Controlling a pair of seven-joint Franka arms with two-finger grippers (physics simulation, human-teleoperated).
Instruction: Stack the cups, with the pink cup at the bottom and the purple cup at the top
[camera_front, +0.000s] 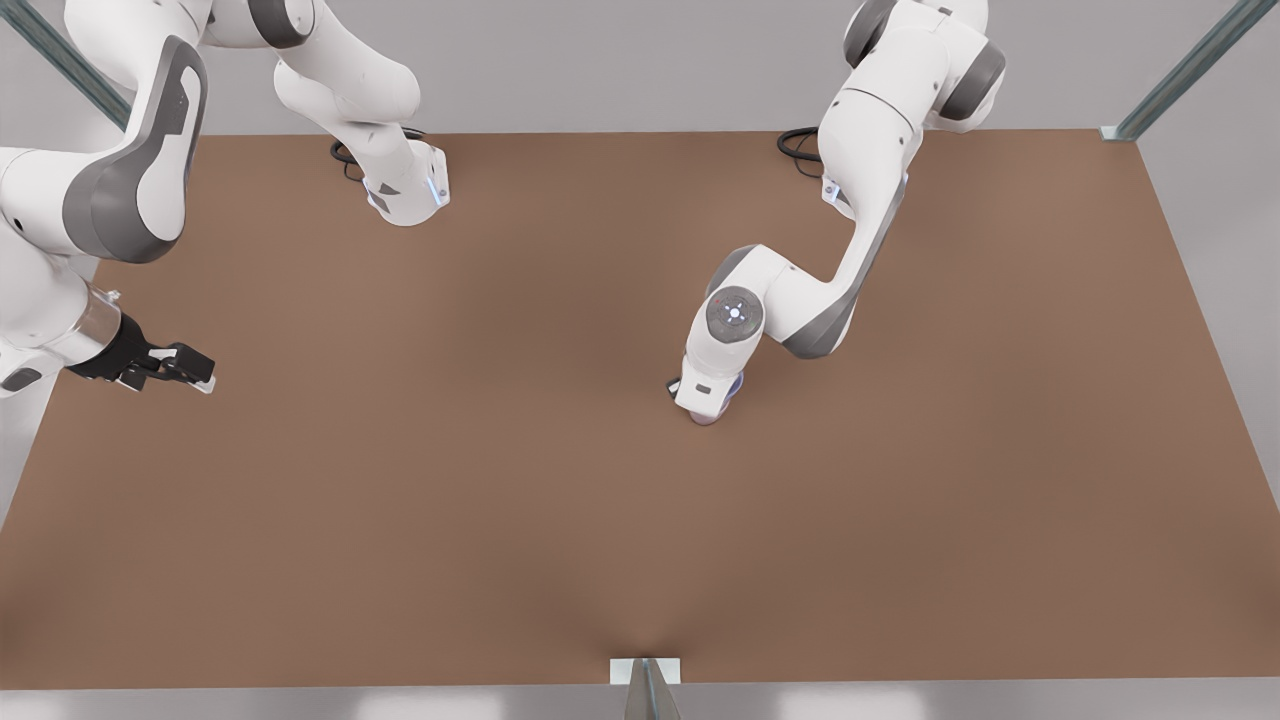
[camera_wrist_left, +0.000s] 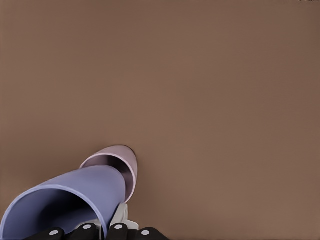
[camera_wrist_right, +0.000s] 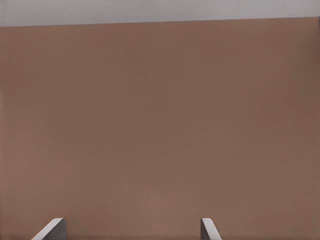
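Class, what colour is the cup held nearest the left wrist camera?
Bluish lavender: the purple cup, seen best in the left wrist view, its base entering the pink cup.

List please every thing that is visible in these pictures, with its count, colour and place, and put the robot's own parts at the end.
purple cup: one, bluish lavender, held by the left gripper, its base going into the pink cup.
pink cup: one, pale mauve-pink, standing on the table under the purple cup; in the front view a small part of it shows below the arm's hand.
table: one, brown, under everything.
metal struts: grey, at the table's corners and near edge.
left gripper: one, dark, shut on the purple cup, right of centre in the front view.
right gripper: one, black, open, waiting at the front view's left above the table.
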